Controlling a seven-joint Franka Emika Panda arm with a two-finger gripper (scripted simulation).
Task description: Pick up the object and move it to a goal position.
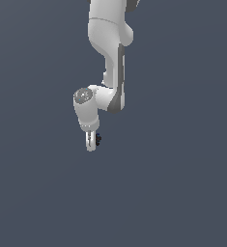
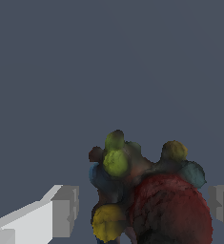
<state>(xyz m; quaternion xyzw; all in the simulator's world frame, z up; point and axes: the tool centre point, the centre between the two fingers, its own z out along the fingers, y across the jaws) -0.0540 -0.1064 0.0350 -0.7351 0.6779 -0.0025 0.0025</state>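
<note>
Object [image 2: 149, 200] sat between the gripper [image 2: 142, 212] fingers.
Only the wrist view showed its red, yellow and green lumps; the fingers [image 2: 61, 209] stood apart, not touching it.

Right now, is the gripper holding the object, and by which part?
Nothing is held yet, it seems. In the wrist view the object sits between the gripper fingers, with visible gaps on both sides. The exterior view is too small to confirm contact.
</note>
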